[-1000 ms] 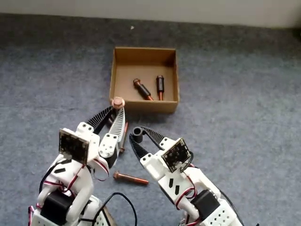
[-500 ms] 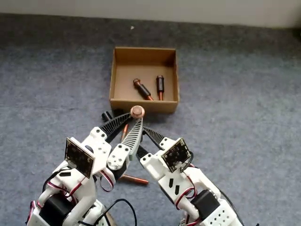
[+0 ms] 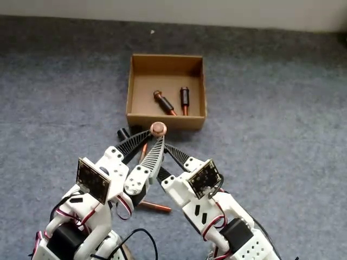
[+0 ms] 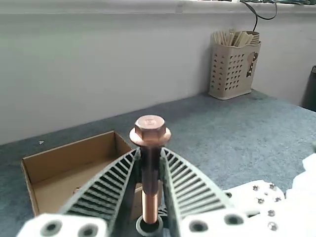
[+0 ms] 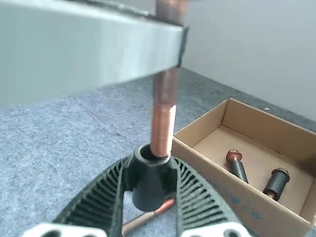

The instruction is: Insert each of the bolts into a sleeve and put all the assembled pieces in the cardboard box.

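**Bolt tip at the mouth of the sleeve**

We found the left gripper (image 4: 149, 159) closed down narrowly on a copper bolt (image 4: 149, 132). Its ribbed fingers (image 4: 106, 190) pinched the shank just under the flanged hexagonal head and held the bolt upright. Directly below, the right gripper (image 5: 150, 174) was clamped around a black sleeve (image 5: 148, 190) with the bore facing up. The threaded end of the copper bolt stood in the mouth of that bore, but we could not tell how deep it reached.

In the high view the bolt's head sat where the two grippers met. The cardboard box (image 3: 165, 121) lay at 12 o'clock from it, near but apart. Two assembled pieces lay on the box floor. One piece (image 3: 164, 103) was slanted, and the other piece (image 3: 185, 101) lay at its 3 o'clock, apart from it.

A spare sleeve (image 3: 123, 132) rested on the grey carpet (image 3: 282, 151) at 9 o'clock from the bolt's head, beside the box's near corner. A loose bolt (image 3: 154, 206) lay at 6 o'clock, between the two arms. A second loose bolt (image 5: 148, 220) lay on the carpet beneath the right gripper.

A perforated basket (image 4: 234, 69) holding sticks stood against the wall behind.
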Controlling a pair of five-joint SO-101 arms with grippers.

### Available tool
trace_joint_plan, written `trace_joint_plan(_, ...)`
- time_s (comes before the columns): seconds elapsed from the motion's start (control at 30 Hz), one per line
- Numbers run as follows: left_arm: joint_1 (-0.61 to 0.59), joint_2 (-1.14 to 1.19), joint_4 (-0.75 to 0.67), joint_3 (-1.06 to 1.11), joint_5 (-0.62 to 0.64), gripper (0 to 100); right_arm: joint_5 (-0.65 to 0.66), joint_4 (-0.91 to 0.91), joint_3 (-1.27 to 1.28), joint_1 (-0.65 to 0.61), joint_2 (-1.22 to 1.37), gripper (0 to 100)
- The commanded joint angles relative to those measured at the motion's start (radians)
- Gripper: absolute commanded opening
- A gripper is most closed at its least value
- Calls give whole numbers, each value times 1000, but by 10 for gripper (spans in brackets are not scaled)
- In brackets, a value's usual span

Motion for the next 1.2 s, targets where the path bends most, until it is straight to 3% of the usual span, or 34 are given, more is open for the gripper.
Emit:
trace_joint_plan(0.0,-36,-1,-5,13,8,6,9,-36,140,-4,-31,5)
trace_joint_plan(0.33,35,-2,38,8,3,6,9,-38,140,42,-31,5)
trace_joint_plan(0.8,35,-1,71,16,-2,6,8,-38,140,45,-31,5)
trace_joint_plan(0.93,35,1,115,19,-101,8,8,-38,140,45,-31,5)
trace_joint_plan(1.17,16,1,124,65,-110,67,8,-38,140,45,-31,5)
